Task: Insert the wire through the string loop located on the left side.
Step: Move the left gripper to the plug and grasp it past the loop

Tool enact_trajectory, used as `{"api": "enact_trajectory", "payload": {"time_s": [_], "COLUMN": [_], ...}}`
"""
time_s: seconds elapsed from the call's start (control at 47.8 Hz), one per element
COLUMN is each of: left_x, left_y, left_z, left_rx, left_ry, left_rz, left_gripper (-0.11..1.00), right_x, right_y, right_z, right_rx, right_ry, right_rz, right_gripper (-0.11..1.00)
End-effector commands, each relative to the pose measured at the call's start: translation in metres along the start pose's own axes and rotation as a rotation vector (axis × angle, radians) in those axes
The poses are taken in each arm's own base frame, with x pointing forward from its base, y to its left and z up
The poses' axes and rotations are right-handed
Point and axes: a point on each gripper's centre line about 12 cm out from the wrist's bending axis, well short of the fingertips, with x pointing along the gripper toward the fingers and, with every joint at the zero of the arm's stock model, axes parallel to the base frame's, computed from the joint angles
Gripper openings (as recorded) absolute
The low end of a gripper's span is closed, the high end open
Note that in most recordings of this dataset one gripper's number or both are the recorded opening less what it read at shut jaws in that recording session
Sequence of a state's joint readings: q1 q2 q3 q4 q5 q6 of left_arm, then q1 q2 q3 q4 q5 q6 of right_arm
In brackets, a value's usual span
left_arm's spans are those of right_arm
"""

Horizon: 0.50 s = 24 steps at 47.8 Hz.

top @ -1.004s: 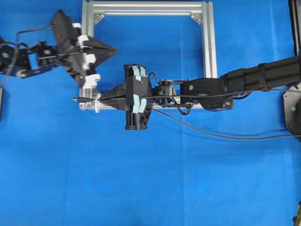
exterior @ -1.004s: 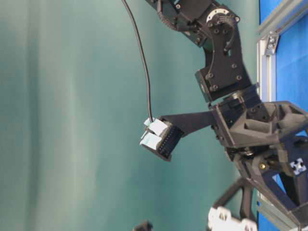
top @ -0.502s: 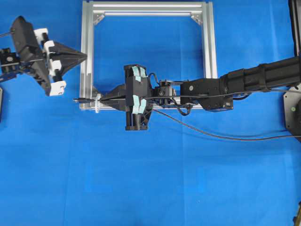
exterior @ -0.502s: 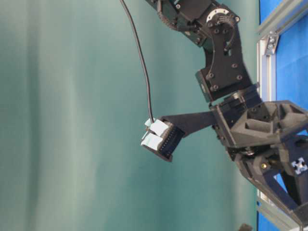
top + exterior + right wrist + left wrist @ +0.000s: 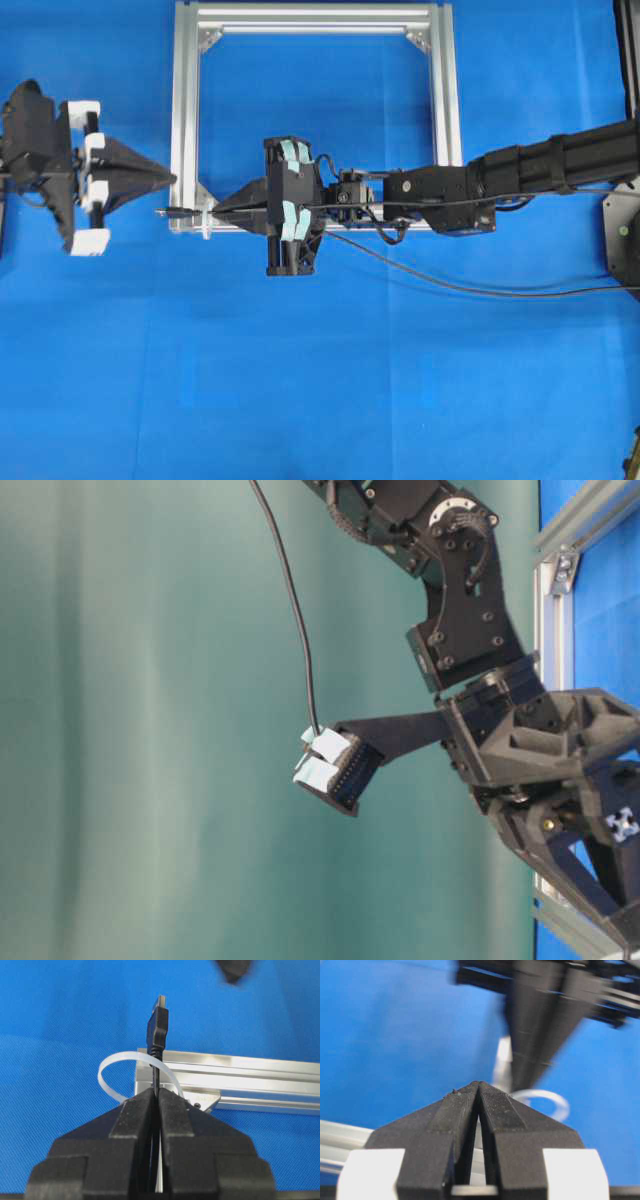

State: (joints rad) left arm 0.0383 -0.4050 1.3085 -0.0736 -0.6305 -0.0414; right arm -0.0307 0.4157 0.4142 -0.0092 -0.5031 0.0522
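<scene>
I see my right gripper (image 5: 156, 1094) clamped on thin black wire (image 5: 157, 1020); plug tip sticks thru white string loop (image 5: 131, 1072). Left gripper (image 5: 172, 180) shut, empty, just beside tip.

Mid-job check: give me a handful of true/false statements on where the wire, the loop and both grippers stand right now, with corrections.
1. The right gripper is shut on the wire. True.
2. The wire's plug tip has passed through the string loop. True: in the right wrist view the plug stands beyond the loop.
3. The left gripper holds the plug. False: it is shut on nothing, and a gap separates it from the plug.
4. The left gripper's jaws stand wide open. False: they are closed together.
5. The loop sits at the aluminium frame's top right corner. False: it is at the lower left corner in the overhead view.
</scene>
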Motion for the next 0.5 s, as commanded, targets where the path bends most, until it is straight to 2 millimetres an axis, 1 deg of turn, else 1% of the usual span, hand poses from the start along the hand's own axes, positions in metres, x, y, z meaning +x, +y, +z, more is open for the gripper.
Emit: {"api": "enact_trajectory", "payload": {"time_s": [0.0, 0.063, 0.188, 0.481], "left_x": [-0.0044, -0.0068, -0.0079, -0.0043], "left_y": [-0.0136, -0.0173, -0.0177, -0.0178], "left_z": [0.0057, 0.0054, 0.0051, 0.0035], "left_rx": [0.014, 0.017, 0.016, 0.037], "left_ry": [-0.029, -0.032, -0.032, -0.011], "left_rz": [-0.058, -0.075, -0.077, -0.075], "left_gripper": [0.0, 0.0, 0.0, 0.0], "right_x": [-0.0012, -0.0014, -0.0014, -0.0014], "right_y": [0.0014, 0.0015, 0.0007, 0.0015], "right_z": [0.0149, 0.0145, 0.0145, 0.0138], "right_rx": [0.001, -0.002, 0.0, -0.002], "right_ry": [-0.037, -0.037, -0.037, -0.031], "right_rz": [0.003, 0.004, 0.002, 0.004], "right_gripper": [0.0, 0.0, 0.0, 0.0]}}
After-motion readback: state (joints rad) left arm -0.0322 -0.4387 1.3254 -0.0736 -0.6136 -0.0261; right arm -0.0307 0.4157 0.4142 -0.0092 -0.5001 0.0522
